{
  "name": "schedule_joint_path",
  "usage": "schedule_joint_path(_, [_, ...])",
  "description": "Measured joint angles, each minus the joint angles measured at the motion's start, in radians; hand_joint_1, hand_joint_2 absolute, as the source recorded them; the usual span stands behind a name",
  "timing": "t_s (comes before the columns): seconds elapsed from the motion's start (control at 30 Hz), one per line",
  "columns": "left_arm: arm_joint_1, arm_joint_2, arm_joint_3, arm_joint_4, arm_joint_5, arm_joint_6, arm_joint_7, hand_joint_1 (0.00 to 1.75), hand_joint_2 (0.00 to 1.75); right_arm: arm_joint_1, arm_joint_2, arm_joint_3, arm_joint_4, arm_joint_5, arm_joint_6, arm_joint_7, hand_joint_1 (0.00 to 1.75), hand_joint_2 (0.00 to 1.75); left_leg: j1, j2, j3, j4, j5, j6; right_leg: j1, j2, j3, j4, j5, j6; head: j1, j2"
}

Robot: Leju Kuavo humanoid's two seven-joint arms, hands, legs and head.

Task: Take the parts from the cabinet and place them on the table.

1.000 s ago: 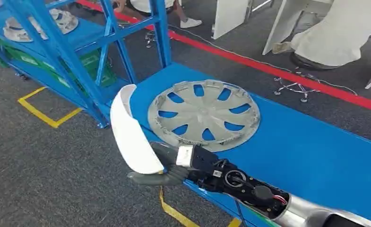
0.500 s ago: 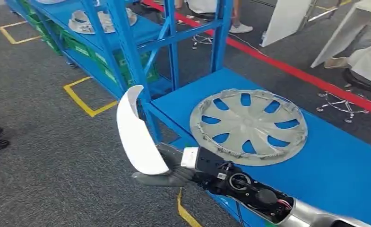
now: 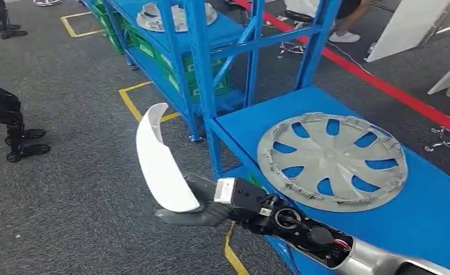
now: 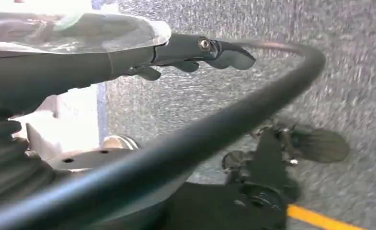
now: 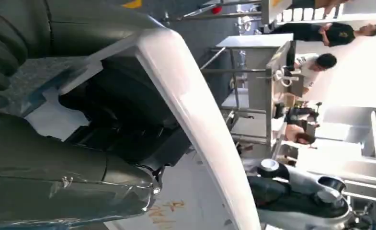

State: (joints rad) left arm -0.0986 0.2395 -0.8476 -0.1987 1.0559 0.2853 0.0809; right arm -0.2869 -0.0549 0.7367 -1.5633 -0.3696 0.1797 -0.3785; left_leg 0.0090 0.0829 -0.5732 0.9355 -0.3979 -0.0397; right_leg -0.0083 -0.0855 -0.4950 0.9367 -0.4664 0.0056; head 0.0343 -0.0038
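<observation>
Right hand (image 3: 196,206) grips white curved part (image 3: 160,163), off the blue table's (image 3: 434,223) near corner, above carpet.
Grey wheel cover (image 3: 332,161) lies flat on the table. Blue cabinet (image 3: 199,54) stands beyond the table's far end, another cover on its shelf. Left hand (image 4: 195,52) holds nothing, fingers loosely apart. No legible writing.

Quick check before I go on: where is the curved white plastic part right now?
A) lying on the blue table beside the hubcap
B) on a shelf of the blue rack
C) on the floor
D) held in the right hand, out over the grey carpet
D: the right hand holds the curved white plastic part over the grey carpet, off the blue table, where the grey hubcap lies.
</observation>
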Motion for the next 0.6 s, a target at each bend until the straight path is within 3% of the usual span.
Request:
schedule_joint_path(0.1, [0.001,0.01,0.003,0.0,0.017,0.008,0.002,0.0,1.75,-0.001,0.0,-0.002,0.0,0.0,0.004,0.002,1.71,1.75,-0.007,-0.032,-0.006,0.0,0.002,0.018,-0.002,-0.021,0.008,-0.001,-0.006,0.013,0.006,0.0])
schedule_joint_path(0.13, [0.005,0.016,0.006,0.0,0.024,0.01,0.002,0.0,1.75,-0.002,0.0,-0.002,0.0,0.0,0.006,0.003,1.71,1.75,-0.008,-0.047,-0.005,-0.004,0.003,0.028,-0.005,-0.035,0.014,-0.003,-0.01,0.023,0.006,0.0])
schedule_joint_path(0.17, [0.007,0.016,0.007,0.0,0.029,0.01,0.003,0.0,1.75,-0.003,0.0,-0.003,-0.001,0.0,0.006,0.005,1.71,1.75,0.002,-0.054,0.0,-0.01,0.006,0.033,-0.013,-0.011,0.004,0.007,-0.02,0.029,0.008,0.0])
schedule_joint_path(0.2, [0.008,0.017,0.008,0.0,0.037,0.013,0.002,0.0,1.75,-0.003,0.0,-0.004,-0.001,-0.001,0.007,0.005,1.71,1.75,0.001,-0.063,0.003,-0.01,0.004,0.037,-0.012,0.047,-0.01,0.057,-0.053,0.029,0.011,0.0])
schedule_joint_path(0.23, [0.006,0.019,0.009,0.0,0.041,0.015,0.0,0.0,1.75,-0.004,0.0,-0.004,-0.002,-0.002,0.008,0.004,1.71,1.75,0.0,-0.07,0.003,-0.01,0.004,0.046,-0.012,0.069,-0.042,0.129,-0.091,0.027,0.017,0.0])
schedule_joint_path(0.3, [0.005,0.019,0.01,0.0,0.045,0.017,-0.005,0.0,1.75,0.002,0.0,-0.005,-0.002,-0.002,0.008,0.005,1.71,1.75,-0.004,-0.096,0.003,-0.01,0.003,0.05,-0.007,0.083,-0.136,0.321,-0.168,0.026,0.023,0.0])
schedule_joint_path(0.33, [0.005,0.018,0.01,0.0,0.045,0.017,-0.006,0.0,1.75,0.006,0.0,-0.005,-0.002,-0.002,0.008,0.006,1.71,1.75,-0.007,-0.111,0.004,-0.009,0.003,0.051,-0.006,0.084,-0.166,0.372,-0.174,0.025,0.025,0.0])
schedule_joint_path(0.37, [0.005,0.018,0.011,0.0,0.045,0.017,-0.006,0.0,1.75,0.007,0.0,-0.005,-0.002,-0.002,0.008,0.006,1.71,1.75,-0.008,-0.122,0.006,-0.009,0.002,0.052,-0.006,0.084,-0.168,0.365,-0.157,0.021,0.025,0.0])
schedule_joint_path(0.4, [0.006,0.018,0.011,0.0,0.047,0.017,-0.007,0.0,1.75,0.007,0.0,-0.005,-0.002,-0.002,0.008,0.006,1.71,1.75,-0.009,-0.138,0.01,-0.009,0.001,0.052,-0.004,0.086,-0.144,0.299,-0.107,0.016,0.026,0.0])
schedule_joint_path(0.43, [0.006,0.017,0.011,0.0,0.047,0.017,-0.007,0.0,1.75,0.007,0.0,-0.005,-0.002,-0.002,0.008,0.006,1.71,1.75,-0.01,-0.151,0.014,-0.008,0.0,0.052,-0.003,0.093,-0.109,0.216,-0.057,0.01,0.027,0.0])
schedule_joint_path(0.47, [0.006,0.016,0.011,0.0,0.047,0.017,-0.007,0.0,1.75,0.007,0.0,-0.005,-0.002,-0.002,0.008,0.006,1.71,1.75,-0.01,-0.166,0.019,-0.008,-0.001,0.05,-0.001,0.119,-0.062,0.105,0.003,0.002,0.03,0.0])
schedule_joint_path(0.5, [0.006,0.013,0.011,0.0,0.045,0.016,-0.007,0.0,1.75,0.007,0.0,-0.005,-0.002,-0.002,0.008,0.006,1.71,1.75,-0.008,-0.178,0.02,-0.009,-0.002,0.048,-0.001,0.158,-0.03,0.032,0.017,-0.005,0.032,0.0])
schedule_joint_path(0.53, [0.002,0.012,0.012,0.0,0.043,0.016,-0.007,0.0,1.75,0.007,0.0,-0.006,-0.002,-0.003,0.008,0.006,1.71,1.75,-0.012,-0.188,0.013,-0.003,-0.002,0.044,-0.004,0.166,-0.024,0.009,0.009,-0.003,0.023,0.0])
schedule_joint_path(0.6, [0.003,0.013,0.017,0.0,0.042,0.013,-0.007,0.0,1.75,0.006,0.0,-0.006,-0.002,-0.003,0.008,0.006,1.71,1.75,-0.004,-0.204,0.002,-0.005,0.003,0.032,0.002,0.153,-0.017,0.011,0.008,-0.004,0.027,0.0])
